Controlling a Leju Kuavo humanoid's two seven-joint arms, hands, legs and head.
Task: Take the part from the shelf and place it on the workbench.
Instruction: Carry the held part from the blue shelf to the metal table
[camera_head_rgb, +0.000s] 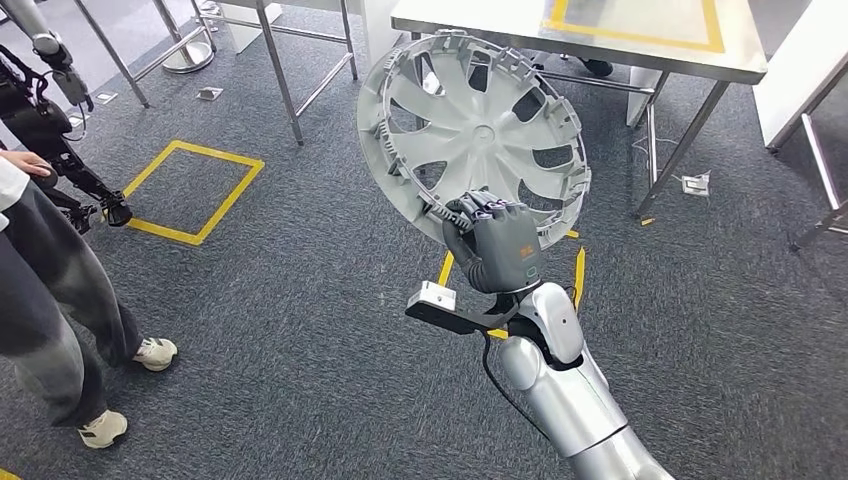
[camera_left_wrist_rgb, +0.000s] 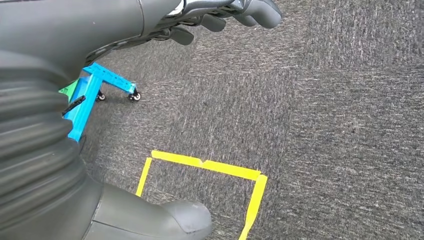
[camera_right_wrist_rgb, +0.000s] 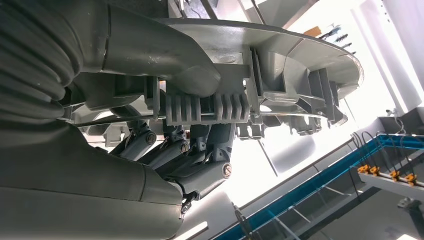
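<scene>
Near the centre of the head view, the right hand (camera_head_rgb: 497, 243) is gripping the lower rim of a round silver-grey plastic wheel cover (camera_head_rgb: 470, 135) with curved spokes and a ribbed edge, holding it up in the air, tilted with its inner side facing the camera. Its dark fingers (camera_head_rgb: 480, 208) are wrapping over the rim while the thumb is pressing from the far side. The silver right arm (camera_head_rgb: 565, 385) is rising from the lower right of the frame toward the middle, with a small grey camera bracket (camera_head_rgb: 432, 298) jutting out at the wrist. Beyond the cover, at the upper right of the frame, a steel-legged tabletop (camera_head_rgb: 600, 45) marked with yellow tape is standing on the grey carpet (camera_head_rgb: 300, 330); the cover is hanging in front of it, not touching it.

Seen from the right wrist, the thumb (camera_right_wrist_rgb: 170, 55) is lying over the cover's ribbed rim (camera_right_wrist_rgb: 210, 107) and the fingers (camera_right_wrist_rgb: 200, 150) are closing on it from the opposite side.

Seen from the left wrist, the left hand (camera_left_wrist_rgb: 220, 12) is hanging over the carpet with fingers loosely curled and apart, holding nothing. A yellow tape outline (camera_left_wrist_rgb: 205, 170) and a blue wheeled frame (camera_left_wrist_rgb: 95, 95) are lying on the floor beneath it.

At the left edge of the head view, a person in grey trousers (camera_head_rgb: 60, 310) and white shoes is standing beside another yellow tape square (camera_head_rgb: 195, 190).
</scene>
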